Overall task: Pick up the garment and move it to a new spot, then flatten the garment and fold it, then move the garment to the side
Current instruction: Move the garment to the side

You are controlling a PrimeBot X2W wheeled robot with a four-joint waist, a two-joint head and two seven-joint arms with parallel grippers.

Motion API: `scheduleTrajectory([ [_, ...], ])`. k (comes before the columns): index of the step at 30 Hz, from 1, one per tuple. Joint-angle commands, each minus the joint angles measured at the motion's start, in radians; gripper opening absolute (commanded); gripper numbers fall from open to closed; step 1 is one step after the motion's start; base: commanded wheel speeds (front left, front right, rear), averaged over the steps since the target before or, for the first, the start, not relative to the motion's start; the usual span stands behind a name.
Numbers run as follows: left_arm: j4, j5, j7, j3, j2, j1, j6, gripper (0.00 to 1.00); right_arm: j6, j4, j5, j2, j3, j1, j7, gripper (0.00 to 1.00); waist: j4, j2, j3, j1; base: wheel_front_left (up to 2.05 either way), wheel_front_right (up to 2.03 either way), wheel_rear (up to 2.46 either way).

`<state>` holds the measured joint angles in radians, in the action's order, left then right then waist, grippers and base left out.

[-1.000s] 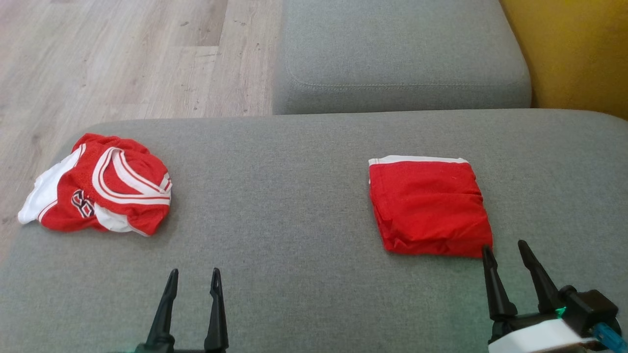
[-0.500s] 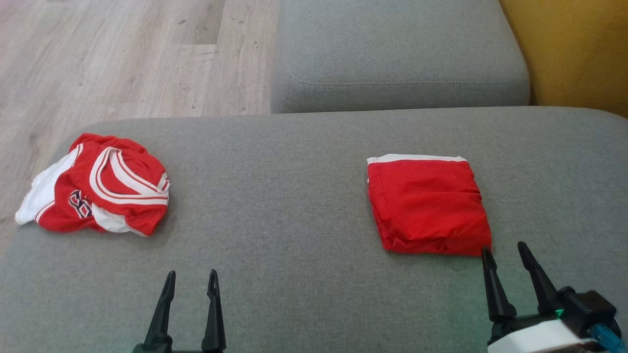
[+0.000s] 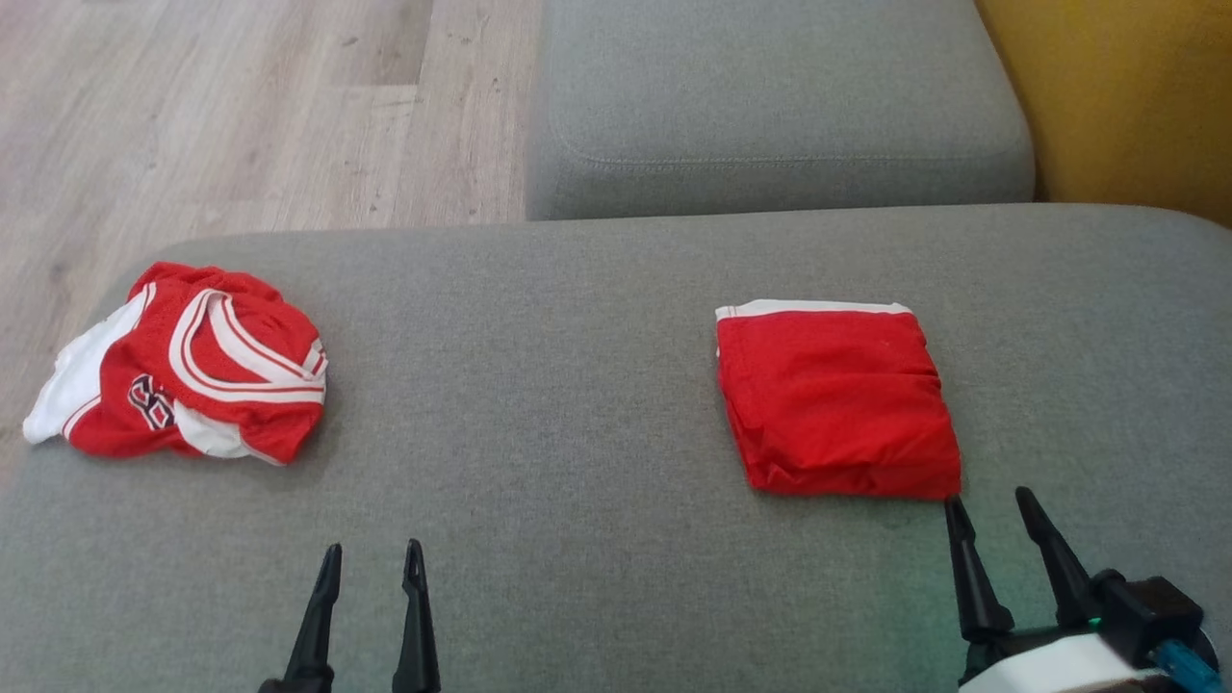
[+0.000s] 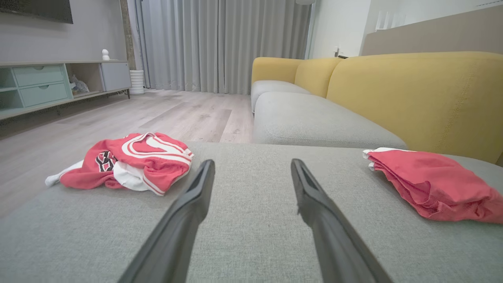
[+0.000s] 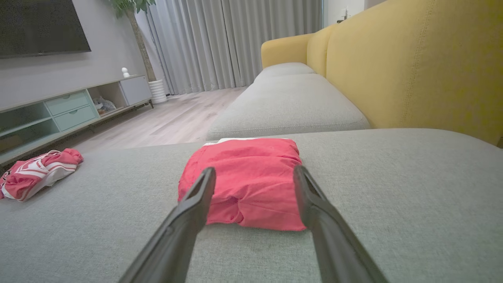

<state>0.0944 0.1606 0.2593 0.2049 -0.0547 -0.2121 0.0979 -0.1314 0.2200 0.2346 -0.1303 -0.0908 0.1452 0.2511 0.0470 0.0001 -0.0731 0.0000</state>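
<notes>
Grey fabric seat cushion [image 3: 577, 404] across most of the head view, carrying both garments. Pale wood floor [image 3: 241, 115] beyond at 11 o'clock. Second grey cushion [image 3: 770, 96] at 12 o'clock, butted against the far edge of the first. Yellow backrest [image 3: 1136, 96] at 2 o'clock. Folded red garment [image 3: 835, 404] lying flat at 3 o'clock on the seat, white band along its far edge. Crumpled red-and-white jersey [image 3: 192, 371] heaped at 9 o'clock near the left edge, well apart from the folded one. Right gripper [image 3: 988, 499] at 5 o'clock, jaws apart and empty, tips just beside the folded garment's near right corner. Left gripper [image 3: 373, 549] at 7 o'clock, jaws apart, empty, over bare cushion.
</notes>
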Motion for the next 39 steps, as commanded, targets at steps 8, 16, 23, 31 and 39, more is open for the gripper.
scheduleTrajectory([
  [8,-0.036,0.019,0.002,-0.01,0.005,0.053,0.011,1.0,0.001,0.08,0.003,-0.014,0.017,-0.138,0.011,1.0,0.013,-0.0001,0.064,0.0,0.0,0.0,0.0],
  [16,-0.05,0.019,0.002,0.048,0.005,0.118,0.004,1.0,0.001,0.369,0.092,-0.085,0.009,-0.427,-0.074,1.0,0.039,-0.0001,0.18,0.0,0.0,0.0,0.0],
  [23,-0.036,0.013,0.002,0.09,0.005,0.176,0.001,1.0,0.001,0.582,0.193,-0.149,-0.075,-0.613,-0.201,1.0,0.065,-0.0001,0.247,0.0,0.0,0.0,0.0],
  [31,-0.033,0.013,0.002,0.088,0.005,0.212,0.01,1.0,0.001,0.623,0.327,-0.179,-0.213,-0.666,-0.233,0.0,0.045,-0.0001,0.291,0.0,0.0,0.0,0.0],
  [39,-0.059,-0.004,0.002,0.085,0.005,0.256,-0.002,1.0,0.001,0.588,0.372,-0.355,-0.278,-0.73,-0.213,0.0,-0.059,-0.0001,0.397,0.0,0.0,0.0,0.0],
])
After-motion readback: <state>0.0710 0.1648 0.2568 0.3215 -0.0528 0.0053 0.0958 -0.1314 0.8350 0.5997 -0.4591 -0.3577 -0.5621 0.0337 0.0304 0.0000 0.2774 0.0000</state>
